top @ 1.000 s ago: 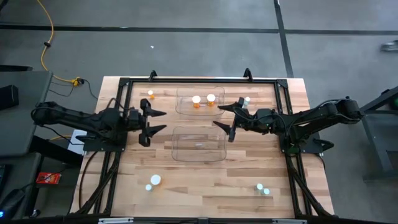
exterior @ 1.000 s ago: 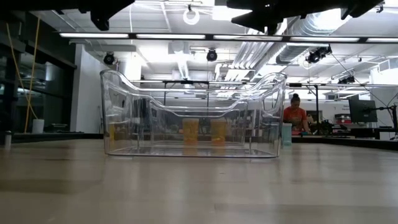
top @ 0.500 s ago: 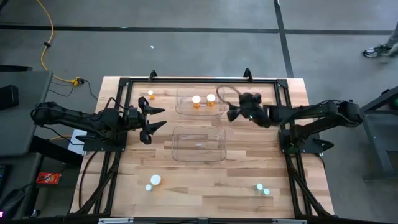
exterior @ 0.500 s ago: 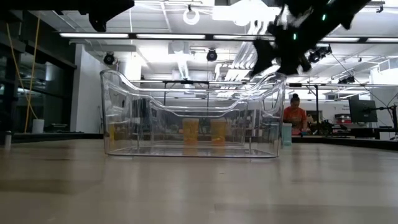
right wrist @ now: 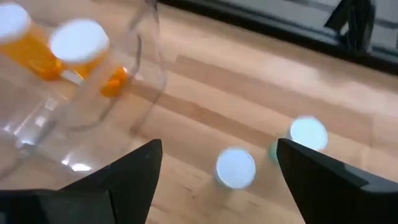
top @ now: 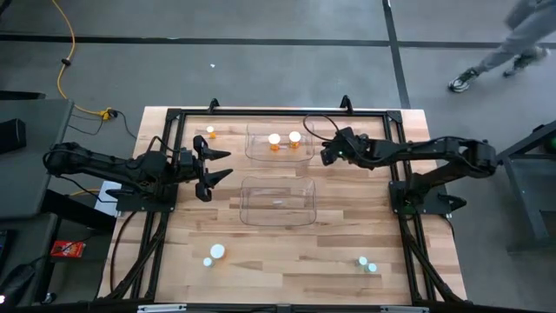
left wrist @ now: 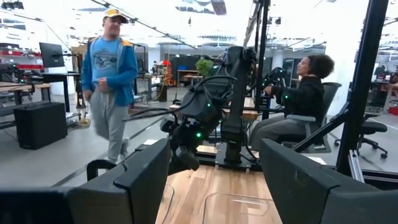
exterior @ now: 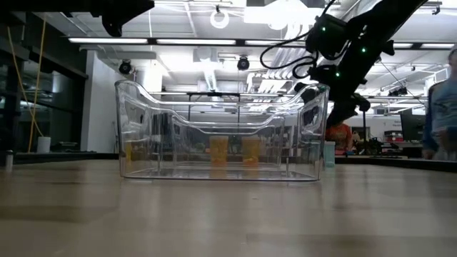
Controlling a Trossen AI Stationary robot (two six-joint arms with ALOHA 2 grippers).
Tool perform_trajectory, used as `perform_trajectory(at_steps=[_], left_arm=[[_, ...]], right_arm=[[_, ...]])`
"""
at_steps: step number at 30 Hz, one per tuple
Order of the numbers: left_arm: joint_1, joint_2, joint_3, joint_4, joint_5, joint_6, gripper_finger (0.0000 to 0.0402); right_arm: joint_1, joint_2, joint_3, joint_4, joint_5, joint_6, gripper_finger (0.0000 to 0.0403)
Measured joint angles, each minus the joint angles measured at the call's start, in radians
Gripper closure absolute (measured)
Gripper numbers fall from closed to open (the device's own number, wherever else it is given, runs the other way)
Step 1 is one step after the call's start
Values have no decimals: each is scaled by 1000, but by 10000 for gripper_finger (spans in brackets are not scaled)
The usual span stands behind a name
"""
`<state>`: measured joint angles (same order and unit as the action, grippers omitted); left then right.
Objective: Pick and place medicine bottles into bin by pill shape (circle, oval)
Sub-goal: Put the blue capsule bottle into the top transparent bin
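Two pale teal bottles with whitish caps (right wrist: 236,168) (right wrist: 308,134) stand on the table just right of the far clear bin (top: 249,144). My right gripper (top: 327,154) hangs open above them, pointing down, touching nothing; the wrist view shows its fingers either side of them (right wrist: 217,149). Two orange bottles with white caps (top: 274,141) (top: 294,137) stand inside the far bin. The near clear bin (top: 242,202) holds no bottle. My left gripper (top: 221,168) waits open at the left, level with the gap between the bins.
An orange bottle (top: 210,132) stands at the far left. Two pale bottles (top: 215,252) stand near the front left, two more (top: 367,263) near the front right. A black frame (top: 278,113) rims the table. People move in the room beyond.
My right gripper has swung from beside the near bin's far right corner toward the table's far edge, tipped from level to pointing down, and come down over the teal bottles right of the far bin. It has stayed open. No bottle has moved.
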<state>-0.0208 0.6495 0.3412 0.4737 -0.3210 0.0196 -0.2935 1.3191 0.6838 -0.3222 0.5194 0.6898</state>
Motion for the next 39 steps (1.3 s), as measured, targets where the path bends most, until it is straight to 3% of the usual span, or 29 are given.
perform_trajectory(at_steps=[15, 39], left_arm=[[0, 0, 0, -6, 0, 0, 163], [0, 0, 0, -5, 0, 0, 163]], right_arm=[[-33, 71, 0, -17, -21, 21, 95], [-55, 102, 0, -2, -60, 28, 189]])
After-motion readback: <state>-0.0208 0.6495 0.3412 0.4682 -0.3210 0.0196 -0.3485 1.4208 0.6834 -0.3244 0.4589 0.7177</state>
